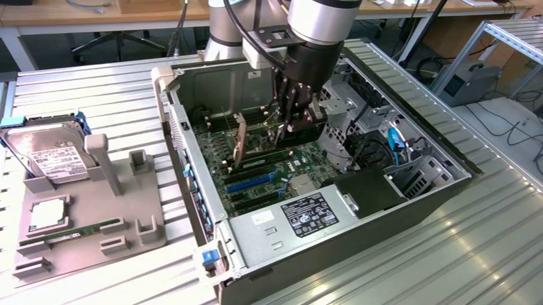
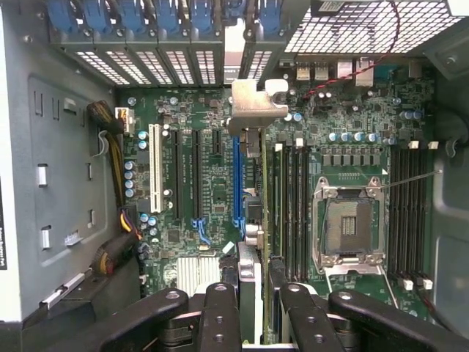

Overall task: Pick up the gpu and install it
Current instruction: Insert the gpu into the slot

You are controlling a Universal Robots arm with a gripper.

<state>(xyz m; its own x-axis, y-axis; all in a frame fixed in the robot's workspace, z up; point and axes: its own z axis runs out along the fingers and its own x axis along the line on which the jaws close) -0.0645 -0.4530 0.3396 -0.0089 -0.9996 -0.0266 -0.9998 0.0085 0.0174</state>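
Black-fingered, the robot's hand (image 1: 293, 124) reaches down inside the open grey metal computer case (image 1: 357, 219), its fingers partly closed on the thin dark gpu card with a silvery end bracket (image 2: 253, 220). The card stands edge-on over the green motherboard (image 2: 212, 183), beside the blue expansion slot (image 2: 237, 180).

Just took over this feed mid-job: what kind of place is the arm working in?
Probably a lab or workshop test bench: an open PC case lies on a ribbed metal table, beside a grey parts fixture, with desks behind.
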